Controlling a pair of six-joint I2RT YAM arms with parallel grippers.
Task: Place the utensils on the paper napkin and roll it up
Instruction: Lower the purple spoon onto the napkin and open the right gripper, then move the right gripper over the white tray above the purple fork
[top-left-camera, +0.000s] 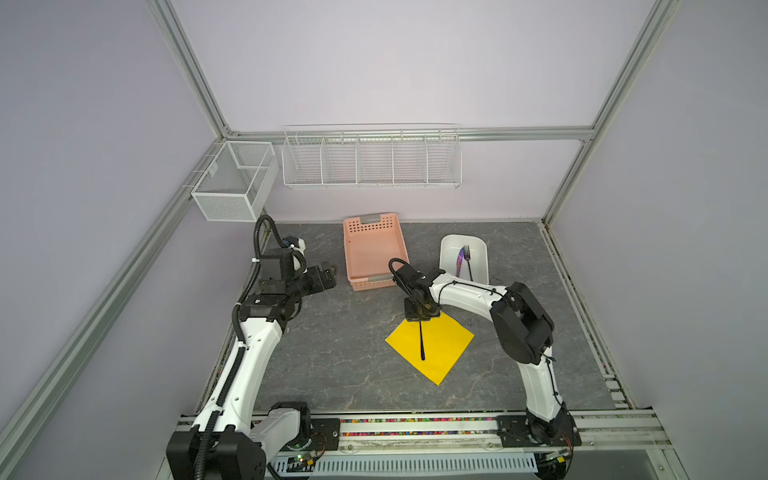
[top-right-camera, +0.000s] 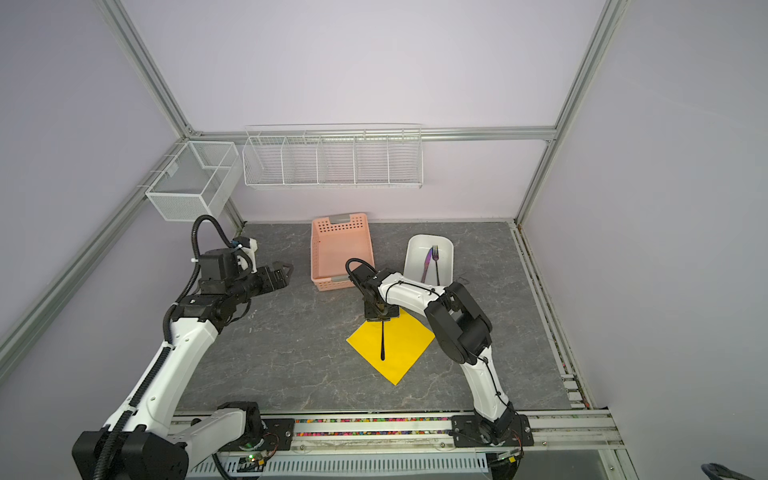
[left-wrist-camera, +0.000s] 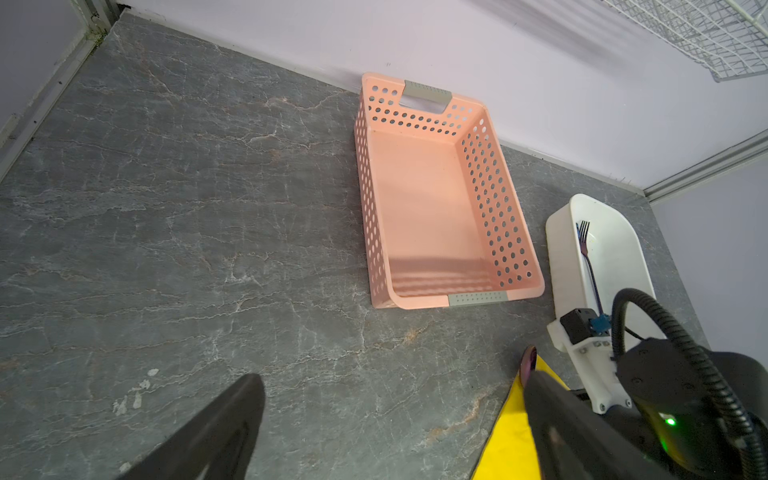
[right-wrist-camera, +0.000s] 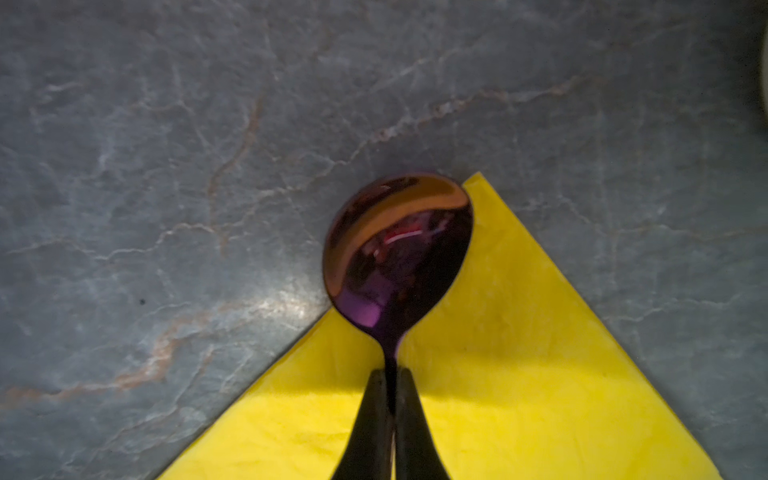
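The right hand (right-wrist-camera: 390, 376) was clenched on the neck of the spoon (right-wrist-camera: 398, 249), just behind its bowl, and hung over the far corner of the yellow napkin (top-left-camera: 446, 347). In both top views the spoon's handle (top-right-camera: 382, 340) ran straight back from the hand toward the near edge of the tabletop, roughly along the napkin's corner-to-corner line, with its tip past the middle of the sheet, close to its near left edge. The wrist view showed the bowl sticking out past that far corner, partly over bare tabletop. Whether the spoon was already resting on the paper could not be told.

The other 2 utensils, the fork (top-left-camera: 467, 257) and the knife (top-left-camera: 460, 264), lay side by side in the white tub (top-left-camera: 448, 245) toward the far right corner of the tabletop, long axes running near to far, heads at the far end. They sat just beyond the right hand and well apart from the left hand (top-left-camera: 329, 273), which was spread wide with nothing in it, near the tabletop's left edge, beside the pink basket (top-left-camera: 370, 226).

By my judgement, setting the spoon down was the step in progress, and it probably wanted a small shift toward the near edge so the bowl landed on the paper. The right arm looked the closer choice for the tub.
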